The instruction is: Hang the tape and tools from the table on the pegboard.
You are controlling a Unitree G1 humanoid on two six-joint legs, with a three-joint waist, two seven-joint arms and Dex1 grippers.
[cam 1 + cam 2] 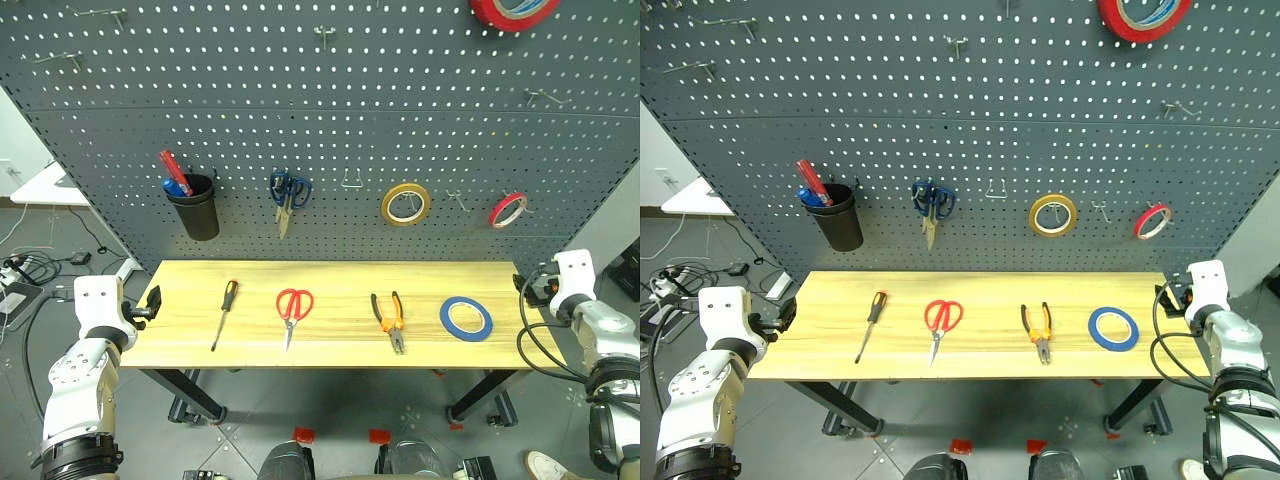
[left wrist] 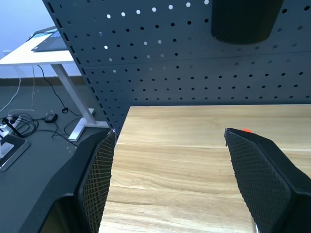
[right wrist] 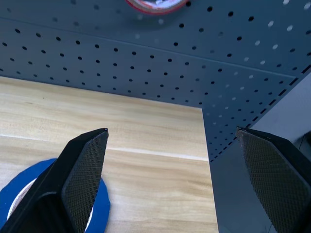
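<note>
On the light wooden table (image 1: 330,275) lie, from left to right, a slim screwdriver (image 1: 224,313), red-handled scissors (image 1: 293,310), orange-and-black pliers (image 1: 389,320) and a flat blue ring of tape (image 1: 466,318). Behind the table rises the dark grey pegboard (image 1: 330,120). My left gripper (image 1: 152,303) hovers open at the table's left end, with nothing between its fingers (image 2: 97,174). At the table's right end my right gripper (image 1: 527,285) is open and empty. The blue tape (image 3: 103,206) lies just beside its fingers.
The pegboard carries a black cup (image 1: 194,205) with pens, dark blue scissors (image 1: 289,190), a yellow tape ring (image 1: 405,204), a small red tape ring (image 1: 508,210) and a larger red ring (image 1: 515,10) at the top. A bare hook (image 1: 351,183) sits between them. A white desk (image 1: 50,185) stands to the left.
</note>
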